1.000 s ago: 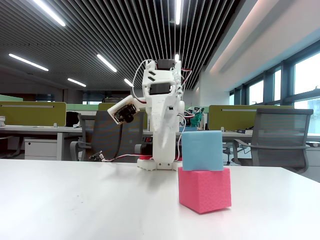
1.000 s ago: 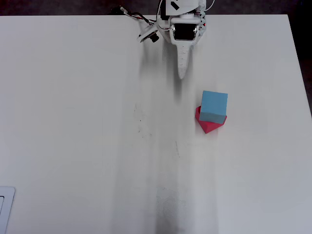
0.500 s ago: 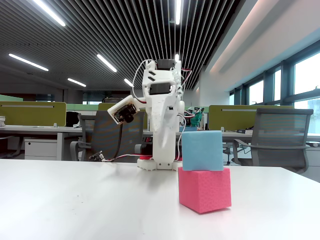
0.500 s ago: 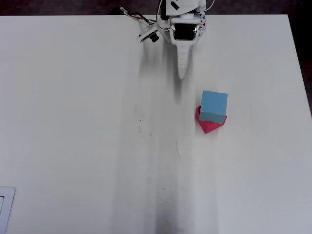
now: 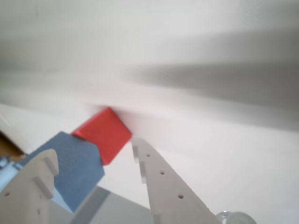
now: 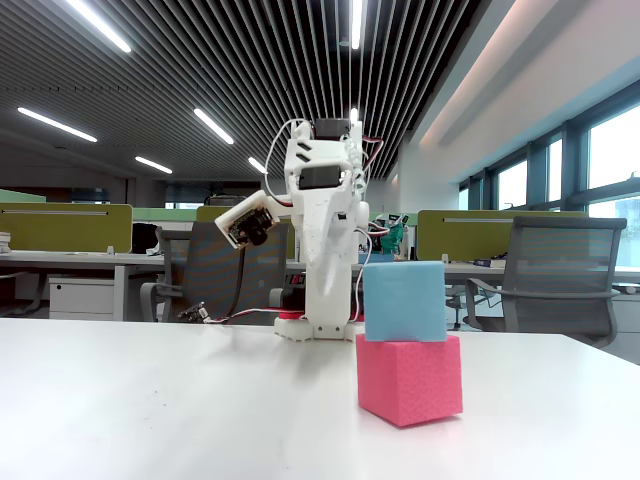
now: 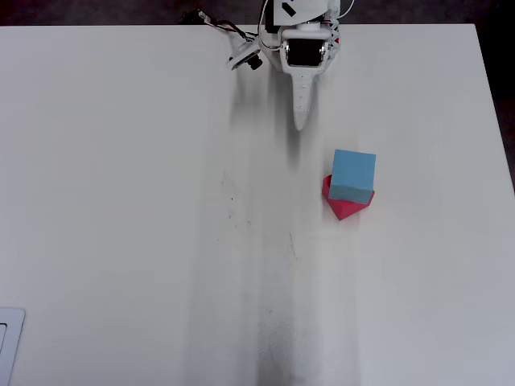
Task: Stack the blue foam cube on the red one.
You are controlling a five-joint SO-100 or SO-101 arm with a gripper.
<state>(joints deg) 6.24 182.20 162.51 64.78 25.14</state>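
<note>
The light sky-blue foam cube (image 6: 404,301) sits on top of the pinkish-red foam cube (image 6: 410,379), turned at a different angle so the red corners poke out beneath it in the overhead view (image 7: 346,209). The pair stands on the white table (image 7: 121,201), a little way in front of the white arm (image 6: 322,240) folded at the far edge, with nothing between them.

The gripper (image 5: 93,161) hangs apart from the cubes; the wrist view shows its two white fingers (image 5: 163,182) spread with a clear gap between them, nothing pinched.

Behind the arm in the fixed view are grey office chairs (image 6: 560,275) and green desk partitions (image 6: 65,227). Loose wires (image 7: 225,30) trail beside the base. The wrist picture is soft, and the blue cube there (image 5: 74,168) is partly hidden by one finger.
</note>
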